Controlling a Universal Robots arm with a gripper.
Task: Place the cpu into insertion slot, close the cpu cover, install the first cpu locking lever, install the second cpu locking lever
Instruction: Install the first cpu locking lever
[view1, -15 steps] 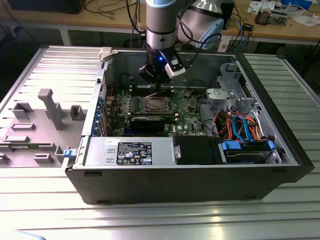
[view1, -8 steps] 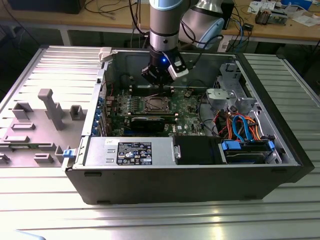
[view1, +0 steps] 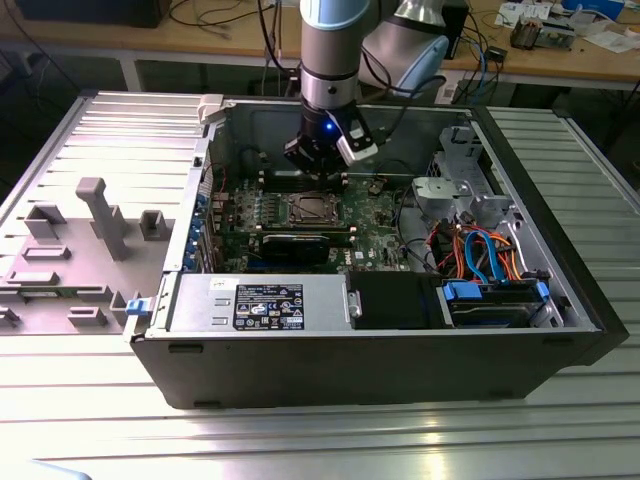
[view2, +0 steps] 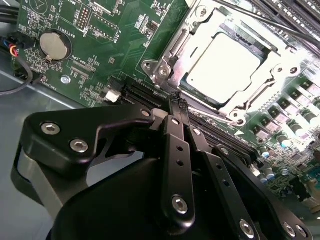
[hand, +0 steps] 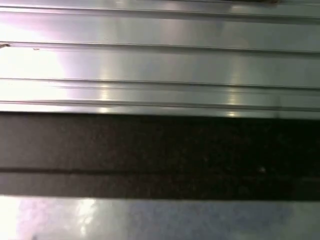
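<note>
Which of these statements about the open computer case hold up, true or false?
1. The chip sits in the socket. True.
2. The cover lies closed around the chip. True.
3. The tool is carrying the chip. False; it holds nothing, fingers together beside the socket.
4. The coin battery lies on the table outside the case. False; it sits on the green board.

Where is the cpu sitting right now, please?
The cpu lies in the insertion slot on the green motherboard, framed by the cpu cover, just beyond the gripper in the second wrist view.
</note>
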